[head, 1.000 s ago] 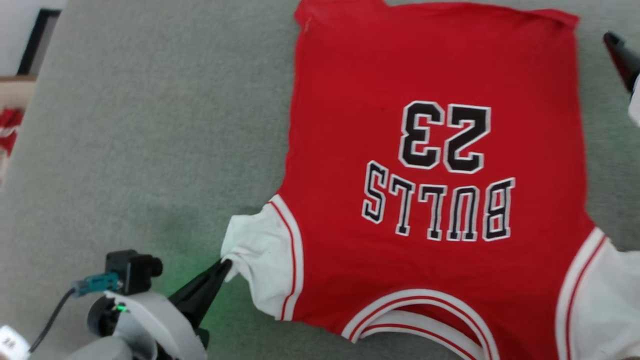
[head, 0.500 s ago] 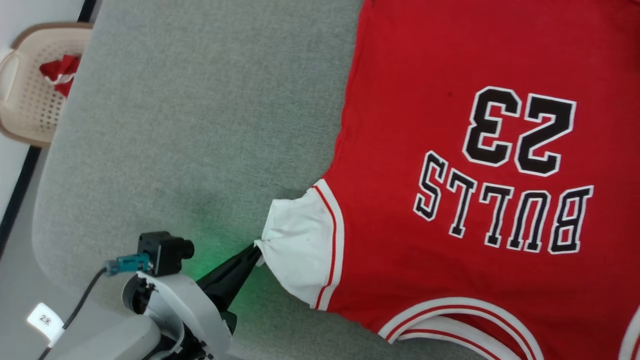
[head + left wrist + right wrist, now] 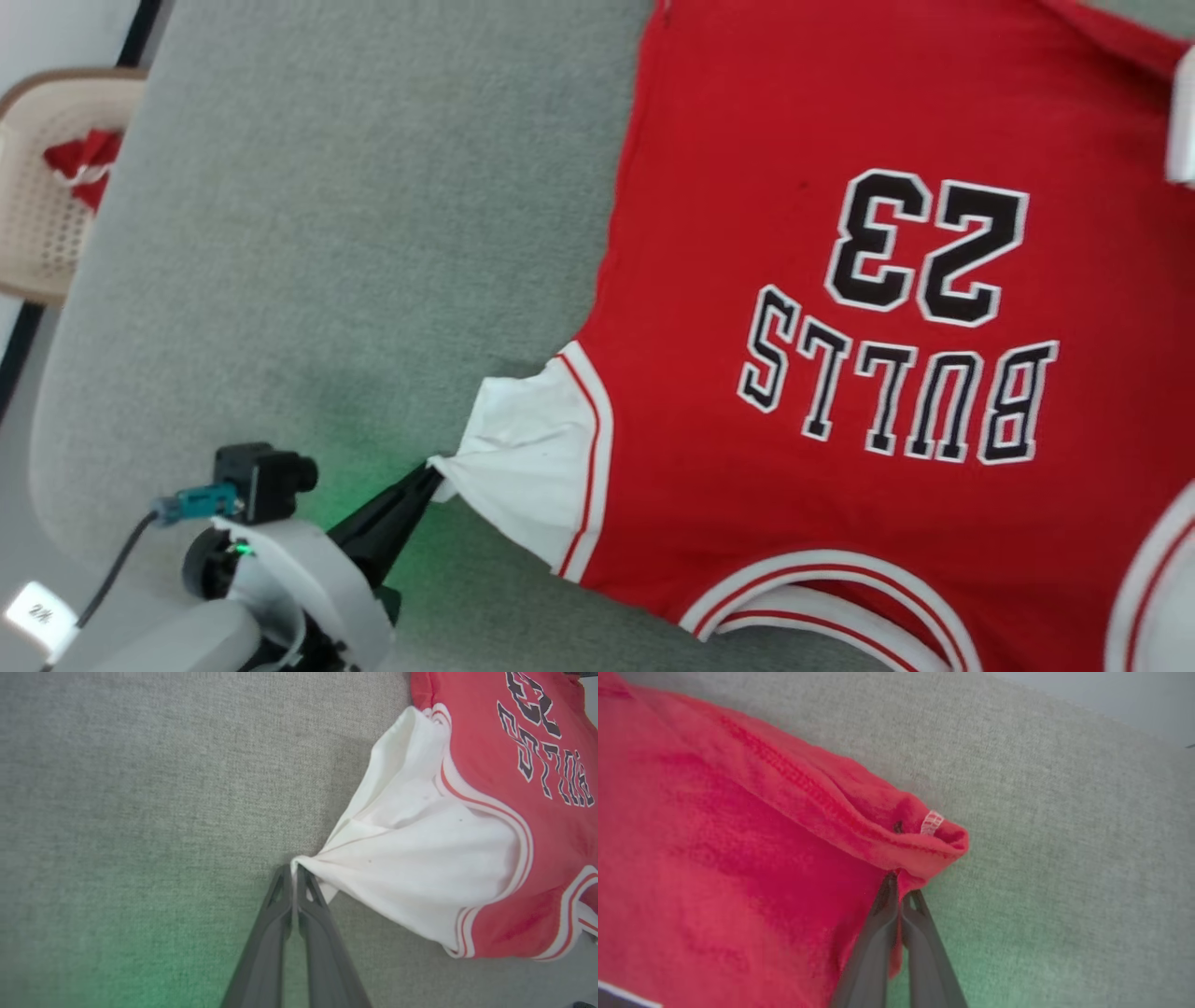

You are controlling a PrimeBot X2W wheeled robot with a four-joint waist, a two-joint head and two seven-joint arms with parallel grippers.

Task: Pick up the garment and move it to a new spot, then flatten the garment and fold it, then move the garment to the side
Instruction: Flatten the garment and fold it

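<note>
Fingers on the left gripper [image 3: 293, 875] are clamped on the outer edge of a white sleeve, and those on the right gripper [image 3: 901, 886] are pinched on a red hem corner, so both arms grasp the garment at opposite ends.

Underneath is the grey fabric-covered counter [image 3: 327, 233], with a broad bare stretch to the robot's left. The garment [image 3: 840, 140] lies spread on it to the right of that stretch, print side up. Its collar is toward the robot and its hem is at the far side, so the "23" and the lettering read upside down in the head view. This looks like the flattening step. Holding a near sleeve and the far hem corner diagonally across from it would let the arms draw the cloth taut corner to corner before any fold.

Off the counter's left edge stands a beige basket [image 3: 37, 215] with more red cloth in it.

The pinched sleeve [image 3: 420, 858] is drawn into a cone, with creases fanning from the grip, which suggests tension there. The hem corner [image 3: 943, 844] is rolled over on itself rather than flat, and a small white label [image 3: 931, 822] shows at its tip. That roll probably needs smoothing.
</note>
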